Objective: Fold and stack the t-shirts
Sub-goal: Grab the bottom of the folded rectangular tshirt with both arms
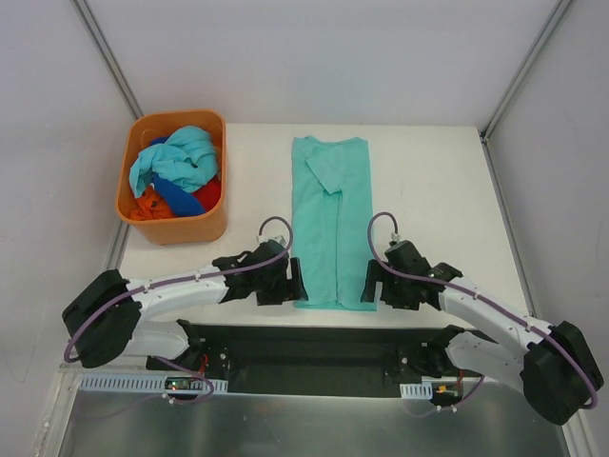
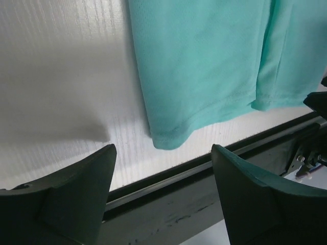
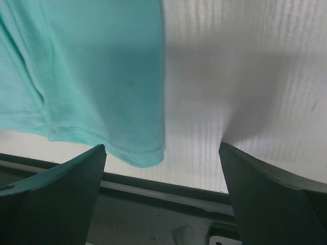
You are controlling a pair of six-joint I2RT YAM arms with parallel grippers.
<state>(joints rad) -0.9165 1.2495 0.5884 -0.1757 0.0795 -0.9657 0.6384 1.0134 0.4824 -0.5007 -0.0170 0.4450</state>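
Left fingers (image 2: 66, 204) and right fingers (image 3: 51, 199) gape empty beside teal-green t-shirt (image 1: 328, 219)

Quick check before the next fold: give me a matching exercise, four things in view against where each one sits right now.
1. teal-green cloth t-shirt
2. rigid orange plastic basket
3. left gripper
4. right gripper

A. far left corner of the table, crumpled shirts inside
B. open, at the shirt's near right corner
C. flat mid-table, sides folded in
D. open, at the shirt's near left corner

Pairs: 1-C, 2-A, 3-D, 4-B
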